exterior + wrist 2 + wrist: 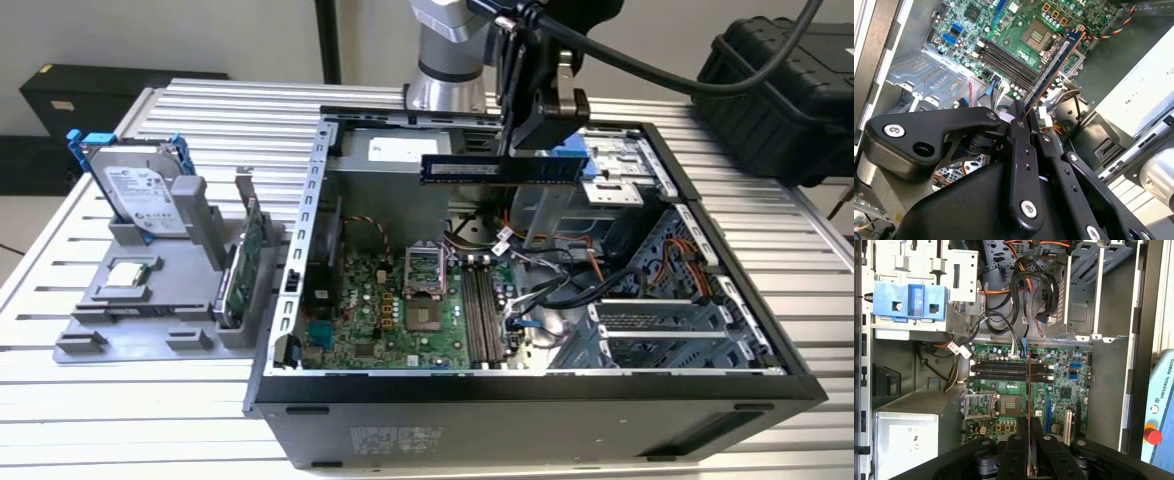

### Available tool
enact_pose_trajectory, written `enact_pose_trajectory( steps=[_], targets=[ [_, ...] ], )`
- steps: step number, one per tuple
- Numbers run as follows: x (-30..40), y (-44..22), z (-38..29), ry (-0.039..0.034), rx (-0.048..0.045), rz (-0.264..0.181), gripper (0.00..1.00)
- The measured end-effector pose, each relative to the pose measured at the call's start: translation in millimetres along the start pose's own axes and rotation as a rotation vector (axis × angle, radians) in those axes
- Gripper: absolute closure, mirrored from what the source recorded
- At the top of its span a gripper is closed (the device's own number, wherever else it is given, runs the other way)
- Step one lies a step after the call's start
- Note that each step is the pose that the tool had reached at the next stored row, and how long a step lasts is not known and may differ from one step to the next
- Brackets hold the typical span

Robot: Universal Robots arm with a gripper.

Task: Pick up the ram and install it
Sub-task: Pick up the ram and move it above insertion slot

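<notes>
Above the open case (534, 420), the pincer (518, 148) is clamped on the ram's (503, 169) upper edge, leaving its lower edge free for seating; it hangs crosswise to the slots (483, 310).

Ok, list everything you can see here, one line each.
case: one, black, open, on the table
ram: one, dark blue-green, held level above the case
motherboard: one, green, inside the case
fixture: one, grey, at the exterior view's left of the case
hard drive: one, silver, blue bracket, upright on the fixture
expansion card: one, green, upright on the fixture
processor chip: one, silver, flat on the fixture
end effector: one, black, shut on the ram
</notes>
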State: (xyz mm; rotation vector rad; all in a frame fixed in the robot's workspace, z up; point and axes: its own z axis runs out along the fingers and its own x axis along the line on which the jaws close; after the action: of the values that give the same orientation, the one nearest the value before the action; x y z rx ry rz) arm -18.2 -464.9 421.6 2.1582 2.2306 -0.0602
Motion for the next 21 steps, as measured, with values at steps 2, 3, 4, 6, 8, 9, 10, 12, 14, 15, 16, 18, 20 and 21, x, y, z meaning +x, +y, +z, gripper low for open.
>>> enact_pose_trajectory(
  steps=[2, 3, 4, 6, 8, 9, 10, 12, 14, 15, 16, 18, 20, 21],
  targets=[
    [1.1, 0.0, -0.1, 0.0, 0.0, 0.0, 1.0],
    [1.6, 0.0, -0.1, 0.0, 0.0, 0.0, 1.0],
    [2.1, 0.1, 0.0, 0.0001, 0.0, 0.0, 1.0],
    [3.0, 0.1, -0.2, 0.0, 0.0, 0.0, 1.0],
    [3.9, 0.1, -0.2, 0.0001, -0.0001, 0.0, 1.0],
    [4.3, 0.1, -0.2, 0.0, 0.0, 0.0, 1.0],
    [4.7, 0.2, -0.2, 0.0, 0.0, 0.0, 1.0],
    [5.6, 0.2, -0.3, 0.0, 0.0, 0.0, 1.0],
    [6.4, 0.2, -0.3, 0.0, 0.0, 0.0, 1.0],
    [6.9, 0.2, -0.3, 0.0, 0.0, 0.0, 1.0],
    [7.3, 0.2, -0.4, -0.0001, 0.0, 0.0, 1.0],
    [8.1, 0.3, -0.4, -0.0001, 0.0, 0.0, 1.0],
    [8.9, 0.3, -0.4, 0.0, 0.0, 0.0, 1.0],
    [9.2, 0.3, -0.5, 0.0, 0.0, 0.0, 1.0]
  ],
)
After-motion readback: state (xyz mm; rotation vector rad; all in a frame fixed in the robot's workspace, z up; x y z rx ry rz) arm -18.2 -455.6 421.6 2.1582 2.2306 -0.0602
